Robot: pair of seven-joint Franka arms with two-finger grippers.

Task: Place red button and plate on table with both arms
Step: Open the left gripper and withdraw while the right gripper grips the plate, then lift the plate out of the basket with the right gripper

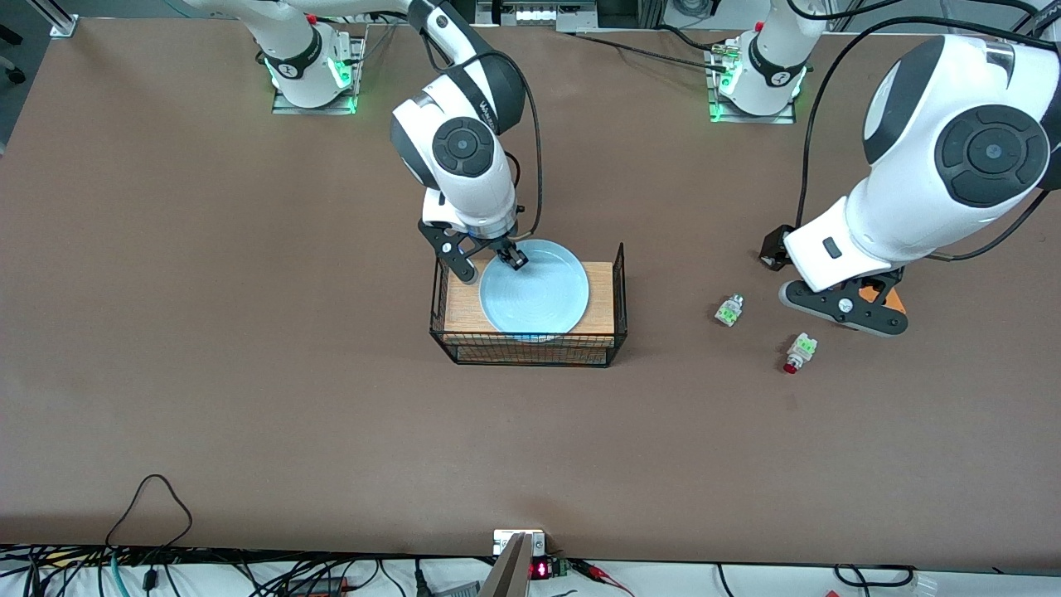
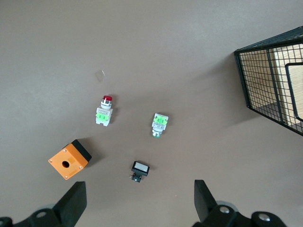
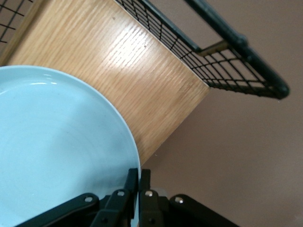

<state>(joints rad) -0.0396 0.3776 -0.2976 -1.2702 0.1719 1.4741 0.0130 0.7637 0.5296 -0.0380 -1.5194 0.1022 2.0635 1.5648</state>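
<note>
The pale-blue plate (image 1: 535, 286) lies on the wood top of the black wire basket (image 1: 530, 352). My right gripper (image 1: 512, 255) is shut on the plate's rim at the edge farther from the front camera; the right wrist view shows its fingers (image 3: 138, 172) pinching the rim of the plate (image 3: 57, 142). The red button (image 1: 797, 351) lies on the brown table (image 1: 249, 332) toward the left arm's end, also in the left wrist view (image 2: 104, 109). My left gripper (image 1: 844, 307) hangs open and empty (image 2: 138, 196) over the table beside the button.
A green-white part (image 1: 729, 310) lies beside the red button, also in the left wrist view (image 2: 159, 125). An orange box (image 2: 70, 159) and a small black-and-white part (image 2: 139, 170) lie under the left gripper. The basket's wire wall (image 3: 227, 61) rises at one end.
</note>
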